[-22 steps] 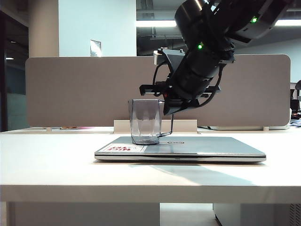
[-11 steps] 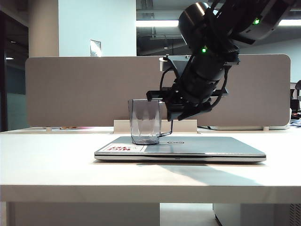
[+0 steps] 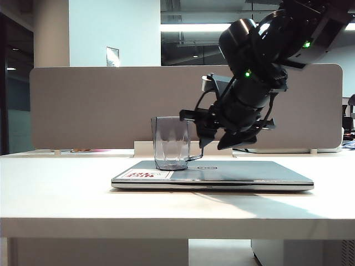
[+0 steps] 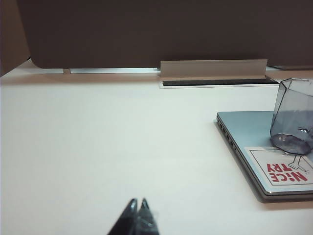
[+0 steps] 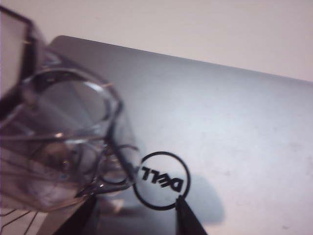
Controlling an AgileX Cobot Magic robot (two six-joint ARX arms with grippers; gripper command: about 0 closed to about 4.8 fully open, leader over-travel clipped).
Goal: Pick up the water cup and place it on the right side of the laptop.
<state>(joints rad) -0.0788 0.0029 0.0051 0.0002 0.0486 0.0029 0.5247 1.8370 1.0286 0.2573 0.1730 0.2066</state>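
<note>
Gaping right tool (image 5: 133,215) beside faceted cup (image 3: 171,143).

One cup, one laptop, two grippers on my screens.

I count a single water cup (image 3: 171,143), standing upright on the lid of the single laptop (image 3: 238,173), which lies closed on the one table (image 3: 61,194). On that lid I see one oval logo (image 5: 161,180) and one white-and-red sticker (image 4: 286,170). Two grippers show up: the right gripper (image 5: 132,213) just beside the cup with its two fingers spread apart and nothing between them, and the left gripper (image 4: 138,210) low over the bare table well away from the laptop, its two tips pressed together. Behind the table I make out one grey partition panel (image 3: 89,105).
</note>
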